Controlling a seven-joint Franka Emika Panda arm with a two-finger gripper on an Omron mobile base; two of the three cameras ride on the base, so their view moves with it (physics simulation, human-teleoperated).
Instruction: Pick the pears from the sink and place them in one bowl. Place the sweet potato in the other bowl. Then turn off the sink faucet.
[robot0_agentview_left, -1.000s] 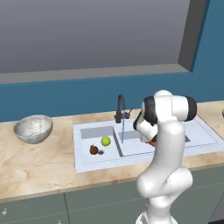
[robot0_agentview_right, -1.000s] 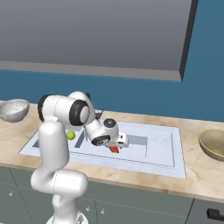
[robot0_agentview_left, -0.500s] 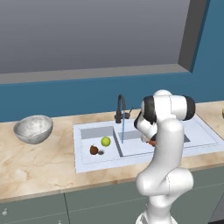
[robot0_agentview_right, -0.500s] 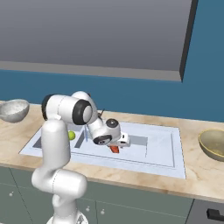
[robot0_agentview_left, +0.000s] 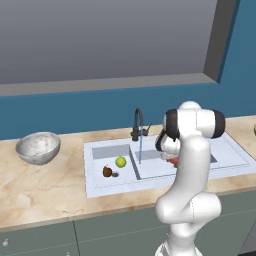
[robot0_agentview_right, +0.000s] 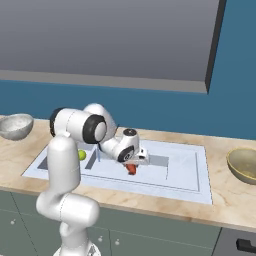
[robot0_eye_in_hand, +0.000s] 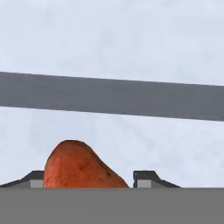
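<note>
Hand view: fingers (robot0_eye_in_hand: 151, 176) nearer sweet potato (robot0_eye_in_hand: 78, 166)

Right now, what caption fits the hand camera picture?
Orange sweet potato sits between the gripper fingertips, above the pale sink floor.

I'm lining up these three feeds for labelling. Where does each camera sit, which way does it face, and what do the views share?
Left base view: behind the arm to its left, looking forward and down at the sink, faucet, both pears and a grey bowl; the arm rises at lower right.
Right base view: behind the arm to its right, over the same sink; the arm rises at lower left, gripper at the sweet potato.
Hand view: on the hand, looking along the gripper at the sweet potato between its fingertips.
Shared: the right base and hand views show the sweet potato.
</note>
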